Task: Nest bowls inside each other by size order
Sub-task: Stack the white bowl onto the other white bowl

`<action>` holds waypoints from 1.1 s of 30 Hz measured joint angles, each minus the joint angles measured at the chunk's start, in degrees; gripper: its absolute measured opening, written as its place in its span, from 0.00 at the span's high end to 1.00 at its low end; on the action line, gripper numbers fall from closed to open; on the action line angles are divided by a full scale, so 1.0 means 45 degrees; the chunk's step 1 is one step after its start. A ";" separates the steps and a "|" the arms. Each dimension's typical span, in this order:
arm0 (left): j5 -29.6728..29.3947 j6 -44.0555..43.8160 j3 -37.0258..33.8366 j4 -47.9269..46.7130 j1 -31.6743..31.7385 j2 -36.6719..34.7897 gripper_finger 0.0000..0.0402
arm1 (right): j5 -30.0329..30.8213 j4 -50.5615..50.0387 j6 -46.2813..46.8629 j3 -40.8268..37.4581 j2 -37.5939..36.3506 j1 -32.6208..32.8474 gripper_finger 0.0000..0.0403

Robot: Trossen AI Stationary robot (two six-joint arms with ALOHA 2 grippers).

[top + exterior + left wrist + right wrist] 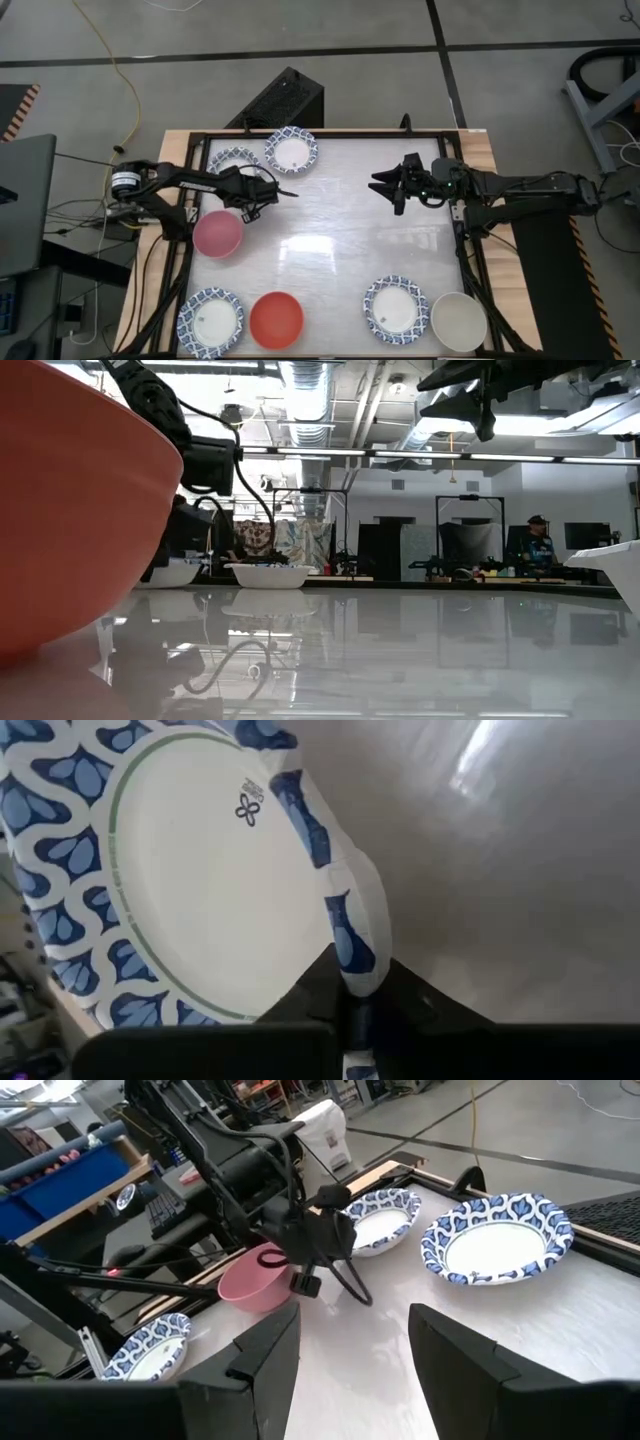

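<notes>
High view: along the near edge sat four bowls, from seven o'clock to five: a patterned bowl (211, 322), the red bowl (276, 319), a second patterned bowl (396, 307) and the cream bowl (459, 321). Up at nine o'clock, the pink bowl (218, 234) lay just beside the left gripper (252, 192), whose fingers were clamped on the rim of another patterned bowl (190, 870), the wrist view showed that pinch plainly. Over at three o'clock the right gripper (388, 187) hung above bare table (330, 230), jaws parted, nothing between them. Farthest off, at eleven o'clock, stood the last patterned bowl (291, 151).
</notes>
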 joint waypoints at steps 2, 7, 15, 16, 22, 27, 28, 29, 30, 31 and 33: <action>0.0094 -0.0247 -0.0002 -0.0047 -0.0017 -0.0278 0.98 | 0.0000 0.0001 0.0006 0.0000 0.0000 0.0000 0.48; 0.0364 -0.0943 0.0566 -0.0988 -0.0080 -0.1232 1.00 | -0.0005 0.0024 0.0083 0.0000 0.0000 0.0000 0.48; 0.0938 -0.0369 0.2797 -0.1198 -0.1145 -0.3392 1.00 | -0.0010 0.0156 0.1219 0.0000 0.0000 0.0000 0.48; 0.0940 -0.0021 0.3127 -0.1170 -0.1364 -0.3629 1.00 | -0.0010 0.0155 0.1381 0.0000 0.0000 0.0000 0.48; 0.1345 0.3178 0.4904 -0.1133 -0.3130 -0.4396 1.00 | -0.0014 0.0483 0.1479 0.0000 0.0038 0.0005 0.48; 0.0289 0.5481 0.5978 -0.1818 -0.4674 -0.4192 1.00 | -0.0495 0.2027 0.2246 0.0000 0.0451 0.0005 0.48; 0.0042 0.6008 0.6127 -0.2013 -0.4958 -0.4097 1.00 | -0.0665 0.2324 0.2400 0.0000 0.0603 0.0005 0.48; -0.0222 0.6563 0.6226 -0.2233 -0.5258 -0.4005 1.00 | -0.0754 0.2594 0.2627 0.0005 0.0777 0.0013 0.48; -0.0478 0.7083 0.6296 -0.2404 -0.5541 -0.3889 1.00 | -0.0782 0.2663 0.2952 0.0074 0.0966 0.0011 0.48; -0.0754 0.7547 0.6331 -0.2507 -0.5788 -0.3820 1.00 | -0.0808 0.2591 0.3318 0.0230 0.1182 0.0009 0.48; -0.1265 0.8311 0.6363 -0.2713 -0.6288 -0.3680 1.00 | -0.0877 0.2377 0.3915 0.0708 0.1698 0.0003 0.48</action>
